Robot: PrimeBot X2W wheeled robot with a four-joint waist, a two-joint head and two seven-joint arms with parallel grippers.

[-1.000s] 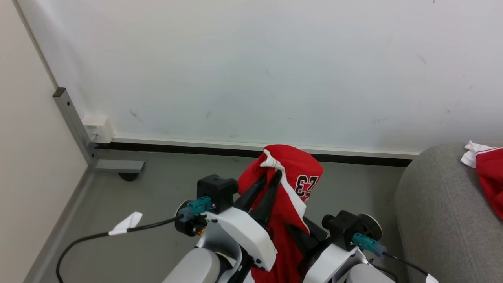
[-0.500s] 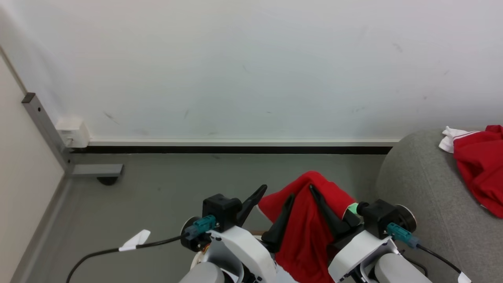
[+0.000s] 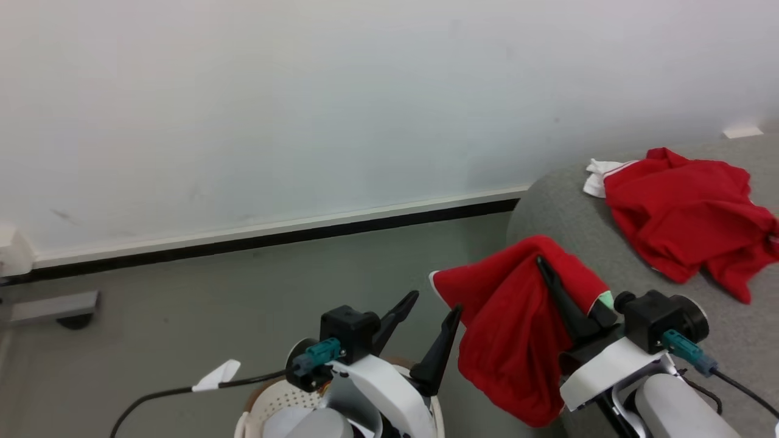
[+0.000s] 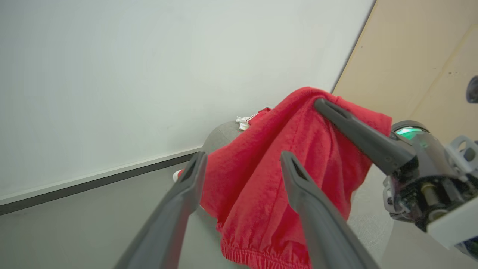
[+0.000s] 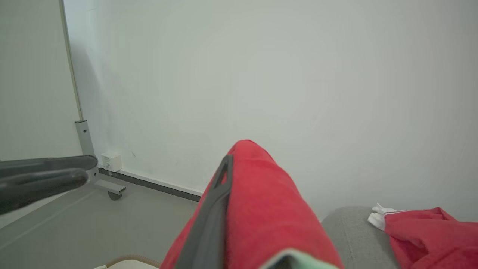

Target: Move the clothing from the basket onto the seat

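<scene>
Head view: right claw point(image 3: 541, 263) clamps limp, light clothing point(image 3: 505, 328) hanging just beside the seat point(image 3: 548, 201); left claw point(image 3: 435, 302) gapes empty. Soft cloth probably slips, so a bunched fold should grip best

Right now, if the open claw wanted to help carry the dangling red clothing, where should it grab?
Probably the loose corner poking out on the robot's left, pinched from the left side by the left claw. The red clothing hangs draped from the right claw, which is shut on its top fold, and that corner points toward the open claw.
</scene>
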